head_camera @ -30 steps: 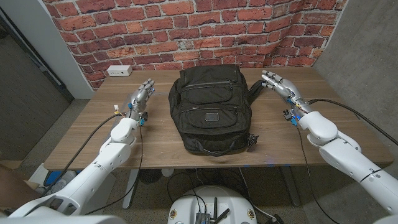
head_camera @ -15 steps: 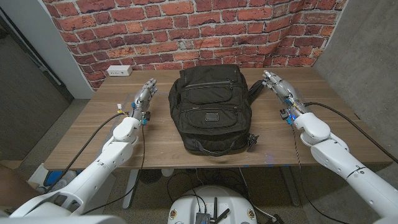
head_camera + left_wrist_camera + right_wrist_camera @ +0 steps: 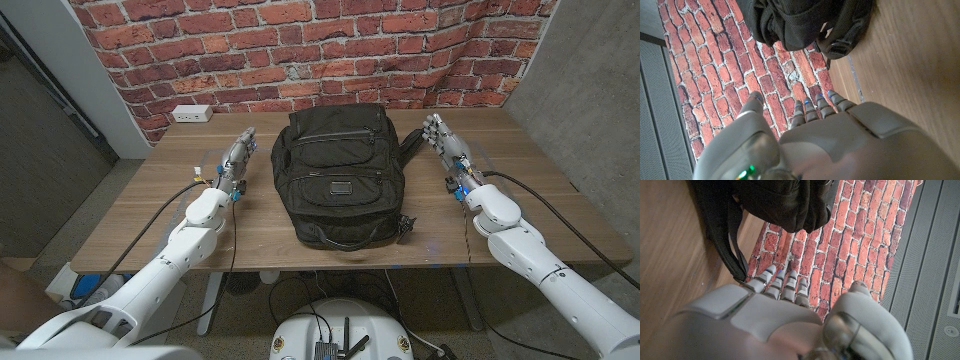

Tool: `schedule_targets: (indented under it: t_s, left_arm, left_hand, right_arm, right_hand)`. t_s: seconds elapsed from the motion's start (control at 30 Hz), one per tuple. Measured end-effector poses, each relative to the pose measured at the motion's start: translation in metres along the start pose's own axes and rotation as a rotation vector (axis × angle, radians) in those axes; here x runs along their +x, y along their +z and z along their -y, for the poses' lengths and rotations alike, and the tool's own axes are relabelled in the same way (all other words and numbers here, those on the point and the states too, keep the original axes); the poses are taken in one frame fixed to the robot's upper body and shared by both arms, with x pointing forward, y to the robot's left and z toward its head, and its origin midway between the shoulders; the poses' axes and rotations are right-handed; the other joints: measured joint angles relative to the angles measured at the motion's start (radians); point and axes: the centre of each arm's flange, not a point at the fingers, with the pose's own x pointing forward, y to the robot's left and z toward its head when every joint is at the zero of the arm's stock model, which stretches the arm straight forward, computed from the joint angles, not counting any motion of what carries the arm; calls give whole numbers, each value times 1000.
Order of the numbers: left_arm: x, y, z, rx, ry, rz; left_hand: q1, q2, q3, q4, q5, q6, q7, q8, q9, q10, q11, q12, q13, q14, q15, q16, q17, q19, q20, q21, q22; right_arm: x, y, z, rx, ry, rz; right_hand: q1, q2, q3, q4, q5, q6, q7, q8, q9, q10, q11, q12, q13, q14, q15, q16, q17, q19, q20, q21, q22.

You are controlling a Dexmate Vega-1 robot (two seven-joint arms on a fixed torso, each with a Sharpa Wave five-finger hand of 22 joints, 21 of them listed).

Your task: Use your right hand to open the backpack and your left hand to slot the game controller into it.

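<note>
Since 1 second earlier, I saw my right hand draw closer to the backpack, fingers apart and empty; my left hand edged right, likewise spread and empty. The backpack lay at table centre, long axis 12 to 6 o'clock, carry handle toward 6. Its zipper state was unclear. I could not locate the controller.

a wooden table carries a black backpack and white power strip.
</note>
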Motion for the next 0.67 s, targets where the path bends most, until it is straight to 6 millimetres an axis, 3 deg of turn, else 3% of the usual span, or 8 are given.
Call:
schedule_targets:
  t_s: [0.27,0.67]
  left_arm:
    - [-1,-6,5,-15,-13,-18]
    - [-3,-15,10,-41,-25,-33]
  left_hand:
    - [-36,-2,1,9,5,-29,7,0,0,-31,6,0,0,-25,4,0,0,-46,-3,0,0]
    - [-69,-3,7,15,5,-69,22,0,0,-73,23,-8,0,-53,7,0,-3,-72,-5,0,0]
  right_arm:
    - [1,-8,0,58,-19,-10]
    - [-1,-21,-3,134,-33,-28]
  right_hand:
    - [-40,5,-4,12,8,-53,4,0,0,-45,4,0,-5,-29,23,0,-18,-35,0,0,0]
    - [-76,8,-4,28,16,-106,19,0,0,-98,8,-4,-5,-53,47,0,-34,-40,5,6,0]
